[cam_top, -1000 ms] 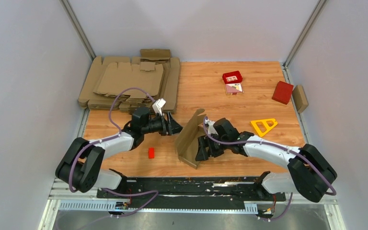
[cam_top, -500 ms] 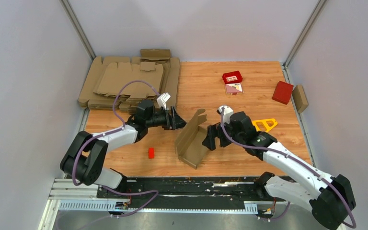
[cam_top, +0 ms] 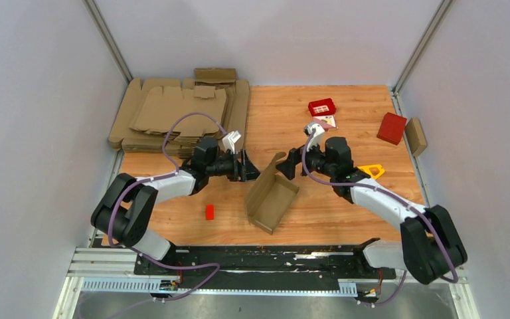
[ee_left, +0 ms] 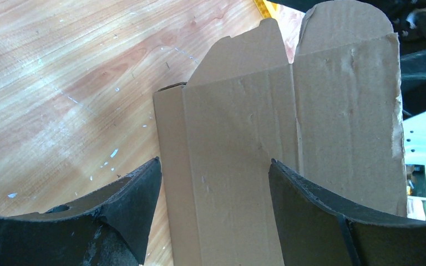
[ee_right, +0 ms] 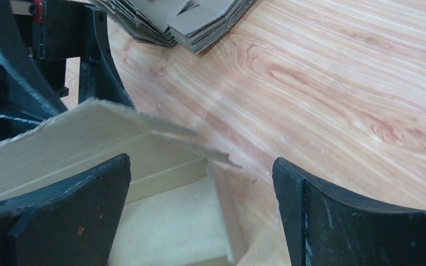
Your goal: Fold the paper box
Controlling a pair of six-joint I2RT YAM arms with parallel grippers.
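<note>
Box (cam_top: 270, 199) lies half-formed in the middle of the table (cam_top: 285, 119), one long wall raised and its far flap standing between the two grippers. Neither holds it, so I judge the wall may spring back flat. A push from one side could also slide or tip the whole piece, since nothing braces it. Left gripper (cam_top: 251, 167) points level at the wall's outer face, jaws parted; contact is unclear. Right gripper (cam_top: 290, 163) hangs by the far flap, jaws wide and empty, elbow bent.

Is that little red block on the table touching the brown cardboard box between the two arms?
Apart. The top view shows a strip of bare tabletop between the red block and the paper box.
</note>
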